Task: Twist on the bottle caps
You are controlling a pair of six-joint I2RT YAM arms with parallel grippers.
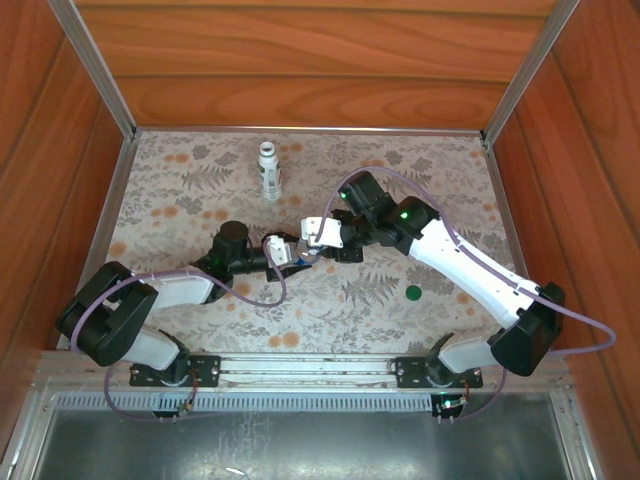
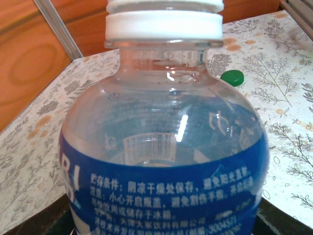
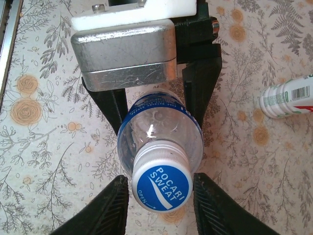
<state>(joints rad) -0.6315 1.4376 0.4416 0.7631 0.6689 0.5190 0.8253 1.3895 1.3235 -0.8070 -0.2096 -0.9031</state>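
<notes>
My left gripper (image 1: 272,250) is shut on the clear bottle with the blue label (image 2: 166,147), holding it by its body above the table. The blue-topped cap (image 3: 161,183) sits on that bottle's neck. My right gripper (image 3: 161,188) straddles this cap, its dark fingers (image 3: 115,205) close on either side with a thin gap left, so it stands open. The white bottle (image 1: 269,172) with the red-marked label stands at the back of the table, base showing in the right wrist view (image 3: 288,95). The dark green cap (image 1: 414,293) lies loose on the cloth, right of centre.
A floral cloth (image 1: 180,220) covers the table. Wooden walls with metal corner rails (image 1: 95,70) enclose it on three sides. The right arm (image 1: 470,270) reaches diagonally across the right half, above the green cap.
</notes>
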